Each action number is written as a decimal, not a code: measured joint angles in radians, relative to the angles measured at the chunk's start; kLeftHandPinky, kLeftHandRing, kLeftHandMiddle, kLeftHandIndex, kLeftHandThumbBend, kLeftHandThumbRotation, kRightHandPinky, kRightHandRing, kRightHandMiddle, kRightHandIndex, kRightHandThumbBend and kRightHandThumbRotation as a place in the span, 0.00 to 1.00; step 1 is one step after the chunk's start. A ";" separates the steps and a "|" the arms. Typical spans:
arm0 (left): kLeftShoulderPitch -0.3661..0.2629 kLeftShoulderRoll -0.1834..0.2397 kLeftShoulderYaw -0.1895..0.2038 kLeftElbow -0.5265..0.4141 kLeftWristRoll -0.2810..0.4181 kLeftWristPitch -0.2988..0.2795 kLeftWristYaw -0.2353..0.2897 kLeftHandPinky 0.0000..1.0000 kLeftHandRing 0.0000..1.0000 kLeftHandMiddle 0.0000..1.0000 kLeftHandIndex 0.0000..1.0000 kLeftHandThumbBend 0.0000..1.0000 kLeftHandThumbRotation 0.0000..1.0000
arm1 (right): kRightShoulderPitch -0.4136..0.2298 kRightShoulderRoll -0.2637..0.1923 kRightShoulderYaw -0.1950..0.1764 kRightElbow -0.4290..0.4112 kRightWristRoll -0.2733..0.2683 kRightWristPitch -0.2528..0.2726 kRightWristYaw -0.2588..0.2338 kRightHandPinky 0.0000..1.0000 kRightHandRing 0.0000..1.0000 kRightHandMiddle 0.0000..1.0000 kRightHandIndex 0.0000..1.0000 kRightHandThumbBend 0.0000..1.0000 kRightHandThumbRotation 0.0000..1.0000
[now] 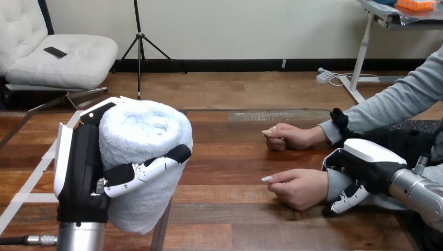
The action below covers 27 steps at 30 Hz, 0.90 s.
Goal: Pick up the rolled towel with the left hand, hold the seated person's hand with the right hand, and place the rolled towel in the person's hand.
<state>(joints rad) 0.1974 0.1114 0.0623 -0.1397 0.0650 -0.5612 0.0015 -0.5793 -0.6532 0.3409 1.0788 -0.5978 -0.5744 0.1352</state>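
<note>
Now, the relation that counts: your target, the person's nearer hand [299, 188], lies at 3 o'clock from the fluffy white rolled towel [143, 133], well apart across bare planks of the dark wooden table [230, 157].
Towel axis: the roll stands nearly upright, running 12 to 6 o'clock, its spiral end face up and its lower end apparently lifted off the table.
Left hand: your black-and-white left hand [78, 172] is clamped on the rolled towel, palm at the roll's 9 o'clock side, one finger wrapped across its front toward 3 o'clock.
Right hand: your right hand [365, 167] sits at the 3 o'clock side of the person's nearer hand, its fingers [347, 201] curled round the grey-sleeved wrist [334, 183], so it is closing on the wrist rather than the hand itself.
Person's nearer hand: it rests on the table as a loose fist, one finger pointing to 9 o'clock; no open palm faces up to take the roll.
Person's farther hand: a second fist [287, 137] lies at 12 o'clock from the nearer one, just apart from it.
Nearer arm: the right hand is at the target; the left has the travelling to do.
Judgement: you will likely need to carry the roll toward 3 o'clock and tip its axis to lie across the palm, once that fist opens.
</note>
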 measured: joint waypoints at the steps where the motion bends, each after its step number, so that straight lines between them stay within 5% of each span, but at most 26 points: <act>1: 0.000 0.000 0.000 0.000 0.000 0.000 0.000 0.25 0.30 0.36 0.39 0.61 0.00 | -0.001 0.000 0.002 0.001 0.000 -0.001 -0.001 0.28 0.33 0.40 0.44 0.87 0.00; 27: 0.000 0.000 0.000 0.002 -0.016 -0.004 -0.004 0.25 0.29 0.36 0.39 0.61 0.00 | -0.005 0.000 0.019 0.034 -0.012 -0.053 -0.035 0.29 0.32 0.37 0.37 0.62 0.12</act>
<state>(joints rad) 0.1974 0.1115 0.0622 -0.1373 0.0488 -0.5656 -0.0022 -0.5839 -0.6534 0.3598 1.1131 -0.6094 -0.6275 0.1004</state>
